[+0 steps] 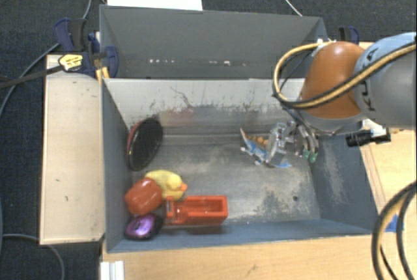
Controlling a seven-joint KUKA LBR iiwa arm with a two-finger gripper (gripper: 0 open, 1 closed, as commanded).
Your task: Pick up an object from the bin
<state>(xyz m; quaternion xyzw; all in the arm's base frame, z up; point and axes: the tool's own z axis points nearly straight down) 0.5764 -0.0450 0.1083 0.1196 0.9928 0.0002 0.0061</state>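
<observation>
My gripper (pixel 272 147) is low over the bin floor, right of the middle and near the back wall. At its tip, on its left side, lies a small pale thing with orange and blue bits (pixel 253 144). I cannot tell whether it sits between the fingers or just beside them. The other loose things lie far off to the left.
A black disc with a red rim (pixel 144 142) leans on the left wall. In the front left corner sit a yellow toy (pixel 167 182), a red rounded thing (pixel 143 197), a purple thing (pixel 142 226) and an orange-red rectangular tray (pixel 198 209). The arm's orange cover hangs above the right wall.
</observation>
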